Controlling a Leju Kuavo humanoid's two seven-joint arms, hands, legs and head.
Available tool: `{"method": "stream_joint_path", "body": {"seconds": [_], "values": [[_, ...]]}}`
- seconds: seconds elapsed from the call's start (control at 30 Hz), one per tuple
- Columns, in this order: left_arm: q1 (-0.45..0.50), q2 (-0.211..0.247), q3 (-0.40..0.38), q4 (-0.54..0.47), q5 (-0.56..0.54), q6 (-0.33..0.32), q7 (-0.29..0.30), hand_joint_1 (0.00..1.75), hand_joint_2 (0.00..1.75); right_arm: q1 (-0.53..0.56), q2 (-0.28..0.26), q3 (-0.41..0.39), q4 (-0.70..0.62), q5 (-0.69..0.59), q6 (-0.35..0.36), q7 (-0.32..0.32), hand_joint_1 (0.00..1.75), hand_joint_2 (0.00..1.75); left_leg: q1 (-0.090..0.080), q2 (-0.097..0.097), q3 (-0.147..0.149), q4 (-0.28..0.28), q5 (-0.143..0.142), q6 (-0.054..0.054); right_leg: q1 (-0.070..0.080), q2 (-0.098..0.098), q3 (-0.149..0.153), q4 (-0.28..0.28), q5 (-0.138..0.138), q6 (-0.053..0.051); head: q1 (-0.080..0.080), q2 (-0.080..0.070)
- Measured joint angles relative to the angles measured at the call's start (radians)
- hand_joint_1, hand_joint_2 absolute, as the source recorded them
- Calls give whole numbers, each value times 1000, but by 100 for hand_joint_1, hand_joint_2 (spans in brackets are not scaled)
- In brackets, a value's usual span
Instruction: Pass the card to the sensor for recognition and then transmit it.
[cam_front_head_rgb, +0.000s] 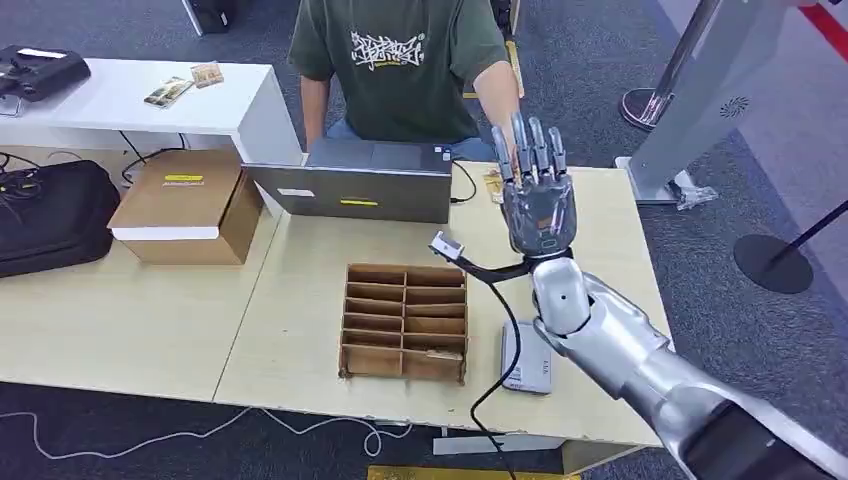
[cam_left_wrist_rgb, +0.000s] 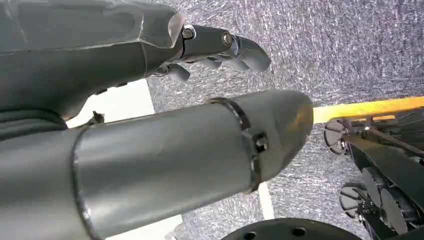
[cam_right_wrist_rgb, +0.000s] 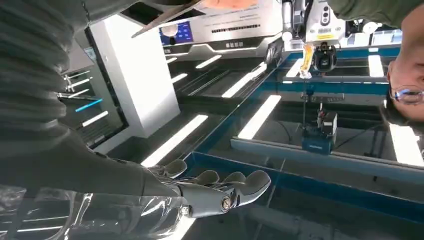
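Two hands to call. The right hand (cam_front_head_rgb: 538, 205) is raised over the far edge of the worktop (cam_front_head_rgb: 300, 300), fingers (cam_front_head_rgb: 530, 150) straight up and fanned apart, nothing between them. The left hand (cam_left_wrist_rgb: 220, 47) hangs down by the floor, fingers loosely extended away from the thumb, gripping nothing.

Where's the card? In the right wrist view a thin flat piece that I take for the card (cam_right_wrist_rgb: 165, 14) sits just beyond the open palm, and what looks like a person's fingertips are on it. So it appears to be with the person (cam_front_head_rgb: 400, 60) seated at the far edge, though I can't be sure of the grip. The grey sensor (cam_front_head_rgb: 520, 368) lies back at the near edge, just left of the right forearm.

What could go wrong from here:
- **Contact:** that raised hand is right beside the person's forearm, so a quick pull-back could clip it.
- **Dropped card:** if the card is only lightly pinched at its edge, it may fall onto the laptop (cam_front_head_rgb: 360, 185).
- **Snagged cable:** the black cable (cam_front_head_rgb: 500, 300) trailing from the wrist hangs just beside the wooden organiser (cam_front_head_rgb: 405, 320), and lowering the arm could catch it there.
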Motion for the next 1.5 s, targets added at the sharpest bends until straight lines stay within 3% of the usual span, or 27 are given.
{"method": "stream_joint_path", "body": {"seconds": [0.07,0.1,0.13,0.17,0.23,0.27,0.7,1.17,1.37,1.5], "values": [[0,0,0,0,3,0,2,0,0,0,5,-1,5,0,0,-15,3,175,0,0,0,0,0,0,0,0,0,0,0,0,0,0],[0,0,0,0,3,0,2,0,0,0,7,-2,8,0,0,-18,24,175,0,0,0,0,0,0,0,0,0,0,0,0,0,0],[0,0,0,0,3,0,3,0,0,0,10,-3,10,0,0,-21,93,175,0,0,0,0,0,0,0,0,0,0,0,0,0,0],[0,0,0,0,3,0,3,0,0,0,12,-7,13,0,0,-29,150,175,0,0,0,0,0,0,0,0,0,0,0,0,0,0],[1,0,0,0,4,-1,3,0,0,0,17,-19,18,0,0,-47,150,175,0,0,0,0,0,0,0,0,0,0,0,0,0,0],[1,0,0,0,5,-2,3,0,0,0,19,-27,21,0,0,-55,171,175,0,0,0,0,0,0,0,0,0,0,0,0,0,0],[1,0,0,0,12,-3,6,0,0,8,36,-99,64,0,0,-99,175,175,0,0,0,0,0,0,0,0,0,0,0,0,0,0],[1,0,0,0,14,-3,7,0,0,9,44,-122,91,0,0,-113,175,175,0,0,0,0,0,0,0,0,0,0,0,0,0,0],[1,0,0,0,19,-3,10,0,0,26,57,-166,97,0,0,-168,175,175,0,0,0,0,0,0,0,0,0,0,0,0,0,0],[1,-1,0,0,27,-3,10,0,0,54,87,-259,95,0,0,-248,175,175,0,0,0,0,0,0,0,0,0,0,0,0,0,0]]}}
